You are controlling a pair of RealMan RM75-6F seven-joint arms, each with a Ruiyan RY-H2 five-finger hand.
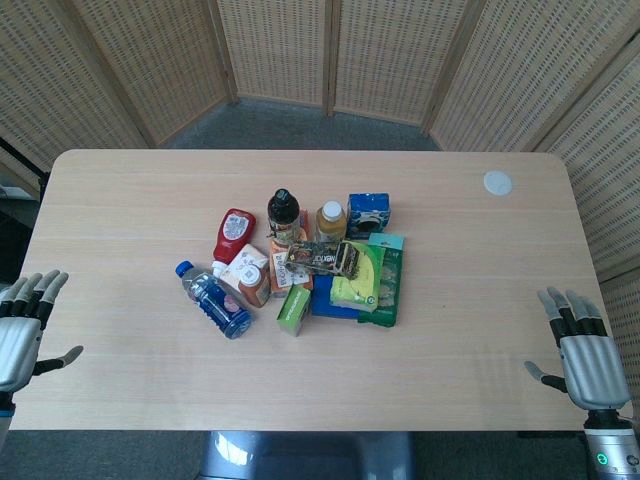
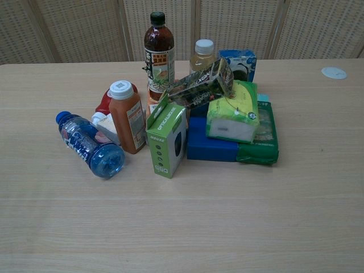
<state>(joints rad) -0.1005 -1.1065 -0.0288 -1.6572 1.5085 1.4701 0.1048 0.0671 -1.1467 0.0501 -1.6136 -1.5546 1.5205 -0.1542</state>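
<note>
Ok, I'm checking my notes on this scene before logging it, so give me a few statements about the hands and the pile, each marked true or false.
1. Both hands are open and hold nothing: left hand, right hand. True.
2. The blue bottle stands upright. False: it lies on its side.
3. The dark bottle stands upright with a dark cap. True.
4. The green box lies far from the pile. False: it stands at the pile's near edge.
5. A white disc lies apart from the pile. True.
</note>
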